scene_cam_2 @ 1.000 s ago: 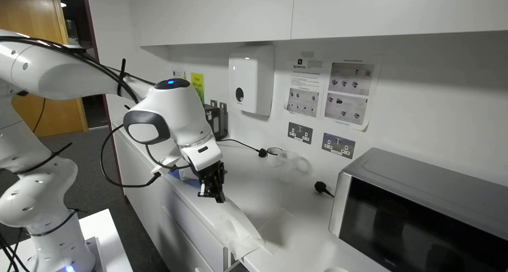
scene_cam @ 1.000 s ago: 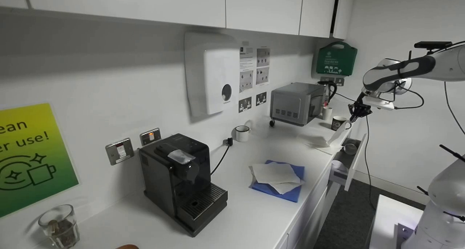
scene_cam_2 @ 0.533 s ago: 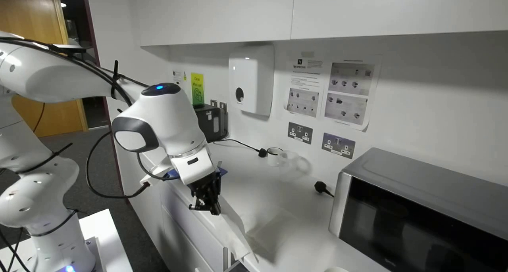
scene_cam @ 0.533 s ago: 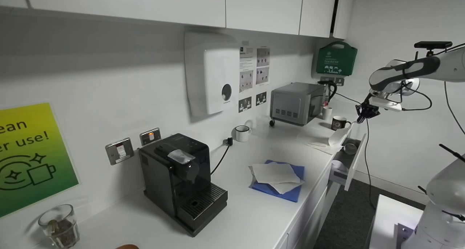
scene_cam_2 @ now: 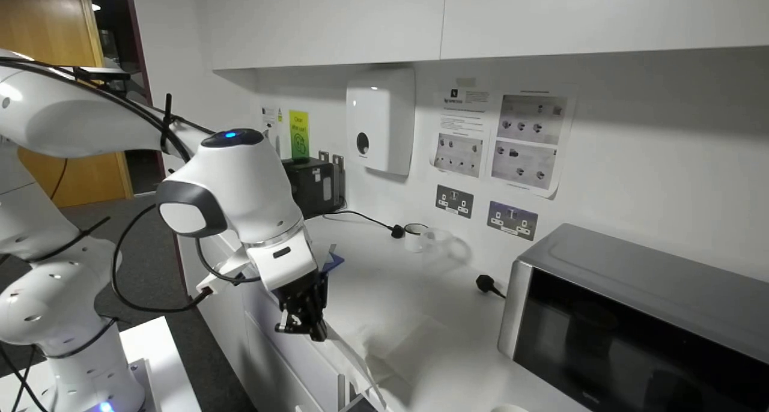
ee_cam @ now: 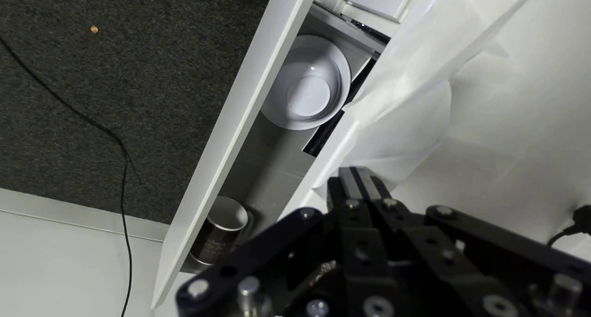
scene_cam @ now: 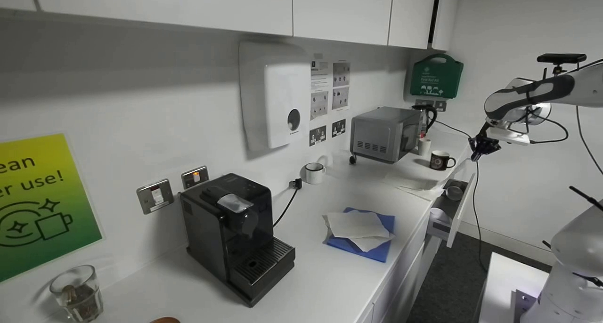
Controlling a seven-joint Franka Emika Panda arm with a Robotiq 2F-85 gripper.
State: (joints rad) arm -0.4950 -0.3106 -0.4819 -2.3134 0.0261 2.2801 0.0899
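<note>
My gripper (ee_cam: 355, 169) is shut, its fingers pressed side by side, on a thin white paper towel (ee_cam: 406, 132) whose corner shows beside the fingertips. In an exterior view the towel (scene_cam_2: 349, 353) slopes down from the gripper (scene_cam_2: 318, 335) toward the counter's front edge. Elsewhere the gripper (scene_cam: 475, 157) appears just off the counter, above the open drawer (scene_cam: 461, 212). A white bowl (ee_cam: 309, 93) and a dark mug (ee_cam: 219, 229) lie in this drawer. The pinched bit of towel between the pads is hidden.
On the counter stand a black mug (scene_cam: 438, 160), a white cup (scene_cam: 424, 147), a microwave (scene_cam: 384, 133) and a coffee machine (scene_cam: 226, 219). Paper sheets (scene_cam: 358, 225) rest on a blue cloth (scene_cam: 377, 253). A cable (ee_cam: 122, 169) trails across the floor.
My gripper has moved outward from the counter toward the robot's side, over the drawer, drawing the towel along. The towel stretches off the counter edge more than before. The jaws stayed shut.
</note>
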